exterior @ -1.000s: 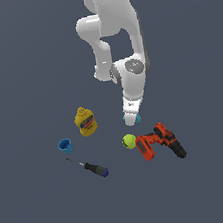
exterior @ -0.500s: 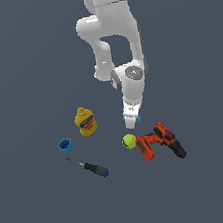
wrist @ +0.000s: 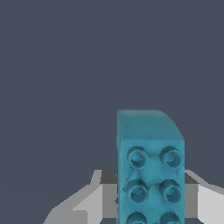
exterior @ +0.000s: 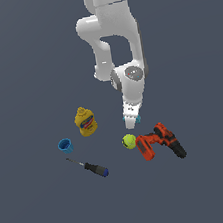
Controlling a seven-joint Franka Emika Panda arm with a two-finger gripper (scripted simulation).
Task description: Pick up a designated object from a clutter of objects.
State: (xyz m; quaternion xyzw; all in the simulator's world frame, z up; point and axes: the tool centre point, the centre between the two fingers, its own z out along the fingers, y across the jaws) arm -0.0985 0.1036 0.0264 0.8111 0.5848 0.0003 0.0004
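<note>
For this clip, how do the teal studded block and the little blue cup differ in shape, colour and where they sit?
The teal studded block is a box with rows of round studs; the blue cup is round and open-topped. The block is a lighter teal, the cup a deeper blue. The block sits between the fingers of the gripper, while the cup stands apart, beside the mustard bottle. Both are small, bluish things.

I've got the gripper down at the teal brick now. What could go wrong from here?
1. The wrist view shows the teal studded block roughly centred between the fingers, but the gripper may close unevenly and let it twist or slip.
2. The tennis ball and power drill lie close below the gripper in the exterior view; sideways drift could knock the ball rolling.
3. Whether the jaws have gripped is not visible, so a lift might come up empty.
</note>
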